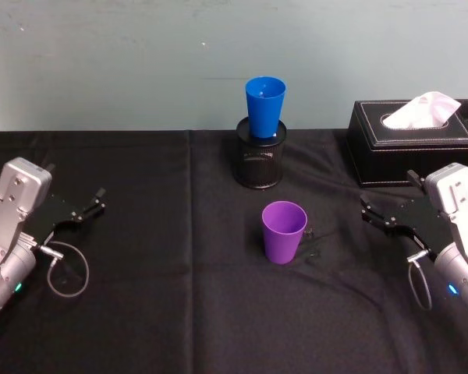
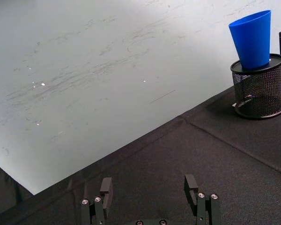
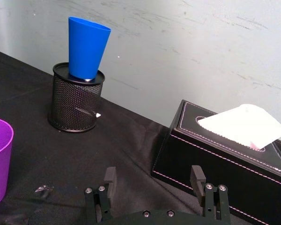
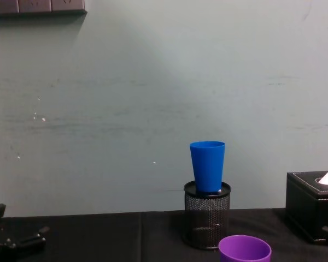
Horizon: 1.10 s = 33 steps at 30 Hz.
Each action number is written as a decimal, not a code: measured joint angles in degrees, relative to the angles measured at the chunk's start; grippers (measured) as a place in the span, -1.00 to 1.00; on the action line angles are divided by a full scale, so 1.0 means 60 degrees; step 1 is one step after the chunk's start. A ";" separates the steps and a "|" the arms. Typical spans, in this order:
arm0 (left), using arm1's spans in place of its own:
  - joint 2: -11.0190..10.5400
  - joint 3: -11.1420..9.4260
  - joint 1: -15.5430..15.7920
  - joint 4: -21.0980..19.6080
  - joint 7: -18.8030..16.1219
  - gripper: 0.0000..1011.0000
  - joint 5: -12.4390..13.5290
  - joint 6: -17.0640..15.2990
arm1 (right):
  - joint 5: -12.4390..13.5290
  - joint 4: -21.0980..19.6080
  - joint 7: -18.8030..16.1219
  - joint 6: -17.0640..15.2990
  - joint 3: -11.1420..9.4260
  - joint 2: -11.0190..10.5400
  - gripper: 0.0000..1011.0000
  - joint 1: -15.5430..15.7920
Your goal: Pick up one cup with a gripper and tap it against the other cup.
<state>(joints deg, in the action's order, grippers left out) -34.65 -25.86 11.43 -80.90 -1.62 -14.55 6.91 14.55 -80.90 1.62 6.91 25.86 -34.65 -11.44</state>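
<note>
I see the purple cup (image 1: 284, 231) standing upright, mouth up, on the black cloth of the tabletop (image 1: 156, 312), between my two arms, nearer the right one, and touching neither. The blue cup (image 1: 264, 106) is farther back, close to the pale wall. It sits upright with its narrow base resting on the flat, closed top of a black mesh pen holder (image 1: 259, 160), so its rim rides well above the purple one. The purple cup is in front of the holder and a little to its right, clearly apart from it, with bare cloth between them.

My left claw (image 1: 99, 199) hangs low near the left edge of the tabletop, pointing inward toward the middle. It is released: in the left wrist view its two black fingers (image 2: 106, 185) stand spread with nothing between them. My right claw (image 1: 366, 210) mirrors it on the right side, also pointing inward, near the purple cup but not at it. It is released too, with its fingers (image 3: 110, 174) parted over bare cloth and gripping nothing.

Behind the right claw, at the back right of the tabletop, lies a black tissue box (image 1: 413, 144) with a white tissue (image 1: 423, 109) sticking up out of its slot.
</note>
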 joint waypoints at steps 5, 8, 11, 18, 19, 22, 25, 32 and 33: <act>0.0000 0.0001 0.0000 0.0000 0.0000 0.98 0.0000 0.0000 | 0.0000 0.0000 0.0000 -0.0001 0.0000 0.0000 0.98 0.0000; 0.0000 0.0000 0.0000 0.0000 0.0000 0.98 0.0000 0.0000 | 0.0000 0.0000 0.0000 0.0000 0.0000 0.0000 0.98 0.0000; 0.0000 0.0000 0.0000 0.0000 0.0000 0.98 0.0000 0.0000 | 0.0000 0.0000 0.0000 0.0000 0.0000 0.0000 0.98 0.0000; 0.0000 0.0000 0.0000 0.0000 0.0000 0.98 0.0000 0.0000 | 0.0000 0.0000 -0.0001 -0.0001 0.0000 0.0000 0.98 0.0000; 0.0000 0.0000 0.0000 0.0000 0.0000 0.98 0.0000 0.0000 | 0.0000 0.0000 0.0000 0.0000 0.0000 0.0000 0.98 0.0000; 0.0000 0.0000 0.0000 0.0000 0.0000 0.98 0.0000 0.0000 | 0.0000 0.0000 0.0000 -0.0001 -0.0001 0.0000 0.98 0.0000; 0.0000 0.0000 0.0000 0.0000 0.0000 0.98 0.0001 0.0000 | 0.0000 0.0000 -0.0001 -0.0001 0.0000 0.0000 0.98 0.0000; 0.0000 0.0000 0.0000 0.0000 0.0000 0.98 0.0001 0.0000 | 0.0000 0.0000 -0.0001 -0.0001 0.0000 0.0000 0.98 0.0000; 0.0000 0.0000 0.0000 0.0000 0.0000 0.98 0.0000 0.0000 | 0.0000 0.0000 -0.0001 -0.0001 0.0000 0.0000 0.98 0.0000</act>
<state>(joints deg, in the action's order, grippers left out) -34.65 -25.86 11.43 -80.90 -1.62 -14.55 6.91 14.55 -80.90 1.62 6.90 25.86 -34.65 -11.44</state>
